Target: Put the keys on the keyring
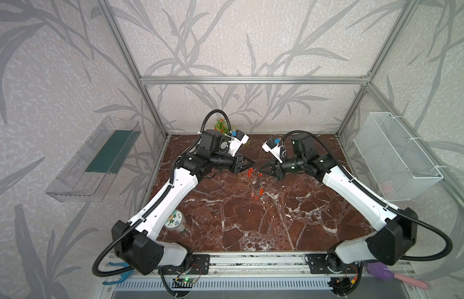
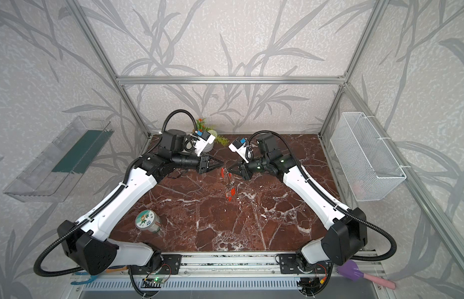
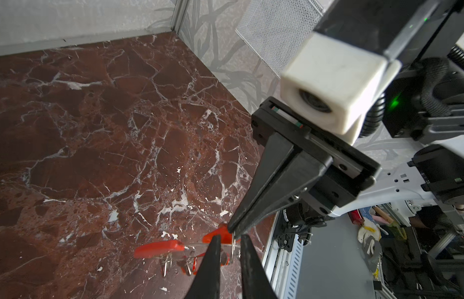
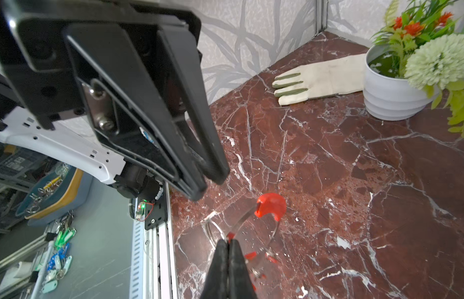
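Observation:
The keyring hangs above the marble table (image 1: 225, 220) between both grippers. It is a thin grey hoop with a red sleeve (image 1: 250, 173) (image 2: 222, 173) (image 3: 158, 248) (image 4: 271, 205). Several keys (image 1: 258, 191) (image 2: 232, 192) (image 3: 189, 264) (image 4: 251, 256) with red-orange tags dangle from its lower part. My right gripper (image 1: 259, 170) (image 2: 229, 170) (image 4: 228, 242) is shut on the hoop's wire at a small red piece. The left gripper (image 1: 253, 163) (image 2: 222, 163) (image 3: 229, 238) stands slightly open. The gap between its fingers is empty.
A jar with a flowered lid (image 1: 175, 220) stands by the left arm. At the back are a white plant pot (image 4: 391, 95) and a pale glove (image 4: 316, 77). A white wire basket (image 1: 396, 155) hangs on the right wall, a clear shelf (image 1: 96, 160) on the left.

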`<action>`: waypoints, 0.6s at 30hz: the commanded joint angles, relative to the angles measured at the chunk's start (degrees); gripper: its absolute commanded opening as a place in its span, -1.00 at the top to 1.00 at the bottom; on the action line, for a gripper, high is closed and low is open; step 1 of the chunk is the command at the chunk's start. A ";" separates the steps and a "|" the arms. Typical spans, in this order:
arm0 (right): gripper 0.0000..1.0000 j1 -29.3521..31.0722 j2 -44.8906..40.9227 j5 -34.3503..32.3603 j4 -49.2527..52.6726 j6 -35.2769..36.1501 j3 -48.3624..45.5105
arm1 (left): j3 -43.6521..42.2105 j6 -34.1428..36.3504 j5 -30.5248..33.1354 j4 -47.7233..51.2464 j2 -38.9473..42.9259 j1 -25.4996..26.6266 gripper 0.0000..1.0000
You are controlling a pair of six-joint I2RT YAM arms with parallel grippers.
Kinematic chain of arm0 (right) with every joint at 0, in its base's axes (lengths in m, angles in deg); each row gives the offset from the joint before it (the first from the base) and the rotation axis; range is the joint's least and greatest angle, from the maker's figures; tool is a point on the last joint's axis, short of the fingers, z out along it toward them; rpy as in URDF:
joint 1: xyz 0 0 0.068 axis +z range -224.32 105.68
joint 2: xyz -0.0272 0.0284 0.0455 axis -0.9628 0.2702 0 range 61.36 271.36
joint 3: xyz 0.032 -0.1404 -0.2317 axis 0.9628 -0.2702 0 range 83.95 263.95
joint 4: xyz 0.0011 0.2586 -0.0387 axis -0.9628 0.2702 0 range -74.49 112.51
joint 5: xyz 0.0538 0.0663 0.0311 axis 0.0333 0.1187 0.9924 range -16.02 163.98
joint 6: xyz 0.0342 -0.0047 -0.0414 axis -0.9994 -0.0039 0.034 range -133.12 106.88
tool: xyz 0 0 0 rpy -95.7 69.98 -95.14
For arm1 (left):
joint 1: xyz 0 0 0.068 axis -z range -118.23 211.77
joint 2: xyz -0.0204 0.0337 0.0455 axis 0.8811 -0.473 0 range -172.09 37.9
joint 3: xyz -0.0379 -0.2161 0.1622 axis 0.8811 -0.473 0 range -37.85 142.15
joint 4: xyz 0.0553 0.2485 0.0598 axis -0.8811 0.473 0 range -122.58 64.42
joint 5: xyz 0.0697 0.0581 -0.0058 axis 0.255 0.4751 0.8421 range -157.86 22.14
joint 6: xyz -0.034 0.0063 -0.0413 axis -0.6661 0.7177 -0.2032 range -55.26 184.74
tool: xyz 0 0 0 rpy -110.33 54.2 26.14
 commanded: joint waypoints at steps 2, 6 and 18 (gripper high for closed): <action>1.00 0.28 0.67 -1.87 3.46 3.97 2.52 | 3.16 4.48 -2.22 7.08 -1.55 0.80 0.67; 1.00 0.39 0.41 -1.93 3.05 3.83 2.51 | 2.92 5.00 -2.19 7.60 -1.83 1.06 0.67; 1.00 0.72 -0.25 -0.87 2.21 3.37 2.12 | 5.12 6.40 0.68 9.96 -4.18 2.26 0.69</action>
